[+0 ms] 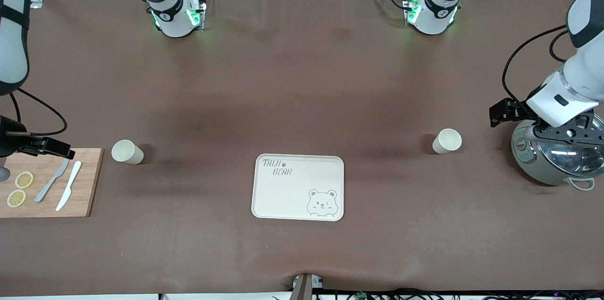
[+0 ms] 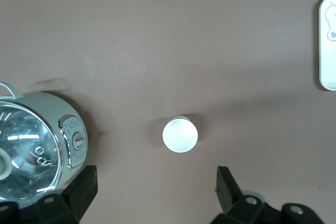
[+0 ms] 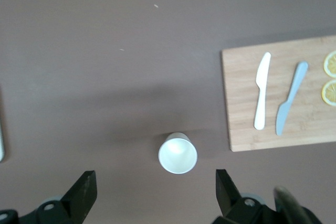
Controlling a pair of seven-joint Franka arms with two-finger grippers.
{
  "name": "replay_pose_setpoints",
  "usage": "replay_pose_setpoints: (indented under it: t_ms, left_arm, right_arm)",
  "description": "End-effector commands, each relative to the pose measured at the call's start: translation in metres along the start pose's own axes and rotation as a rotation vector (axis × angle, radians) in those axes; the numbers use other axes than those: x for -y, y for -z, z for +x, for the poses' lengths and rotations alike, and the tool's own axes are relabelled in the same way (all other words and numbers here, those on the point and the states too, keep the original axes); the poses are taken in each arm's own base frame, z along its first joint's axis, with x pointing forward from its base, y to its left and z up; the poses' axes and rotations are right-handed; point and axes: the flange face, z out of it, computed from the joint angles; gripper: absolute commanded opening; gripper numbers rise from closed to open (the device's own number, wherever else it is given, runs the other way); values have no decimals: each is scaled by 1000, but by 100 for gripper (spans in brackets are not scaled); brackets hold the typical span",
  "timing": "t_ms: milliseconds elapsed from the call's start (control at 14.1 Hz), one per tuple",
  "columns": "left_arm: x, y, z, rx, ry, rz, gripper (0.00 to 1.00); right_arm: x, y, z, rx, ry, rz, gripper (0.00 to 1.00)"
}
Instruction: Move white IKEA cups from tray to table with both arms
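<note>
1. Two white cups stand upright on the brown table (image 1: pixel 292 92), well apart, and both show bare insides.
2. One cup (image 1: pixel 447 141) stands toward the left arm's end, between the tray (image 1: pixel 264 196) and a rice cooker (image 1: pixel 542 168).
3. The other cup (image 1: pixel 127 151) stands toward the right arm's end, just beside a wooden cutting board (image 1: pixel 87 182).
4. The cream tray with a bear print lies between the cups, nearer to the front camera, with nothing on it.
5. The cutting board carries a grey knife (image 1: pixel 51 180), a white knife (image 1: pixel 69 185) and two lemon slices (image 1: pixel 20 188).
6. The rice cooker is closed by a glass lid (image 1: pixel 573 151).
7. The left gripper (image 2: pixel 156 187) hangs over the cooker's edge, its jaws spread wide and holding nothing.
8. The right gripper (image 3: pixel 155 190) hangs over the cutting board's end of the table, jaws likewise wide and unloaded.
</note>
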Motion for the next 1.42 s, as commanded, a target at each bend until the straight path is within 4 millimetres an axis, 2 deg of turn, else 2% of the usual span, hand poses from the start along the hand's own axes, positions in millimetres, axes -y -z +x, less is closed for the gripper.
replay_pose_setpoints:
  t_ms: [0,71,142,285,498,641,783,925,1352]
  left_arm:
    - [-32,15,1,32,10,14,100]
    - [-45,20,2,55,7,33,100]
    - [-45,29,3,56,18,45,100]
    - [-55,30,3,62,19,28,100]
    - [-57,37,-2,57,32,48,100]
    - [-49,47,-9,48,19,22,100]
    - [-38,53,-17,44,13,-7,100]
    - [-36,64,-25,31,20,-19,100]
    - [-56,59,-30,54,37,-75,100]
  right_arm:
    - [33,24,-12,7,61,14,100]
    - [34,34,-14,-8,71,15,100]
    - [35,45,-19,-20,70,16,100]
    - [37,64,-34,-5,66,19,100]
    - [38,89,-56,11,55,20,100]
    - [37,99,-74,12,49,22,100]
    - [38,104,-86,16,19,23,100]
    - [41,107,-93,40,-16,22,100]
    - [37,112,-108,66,-10,-18,100]
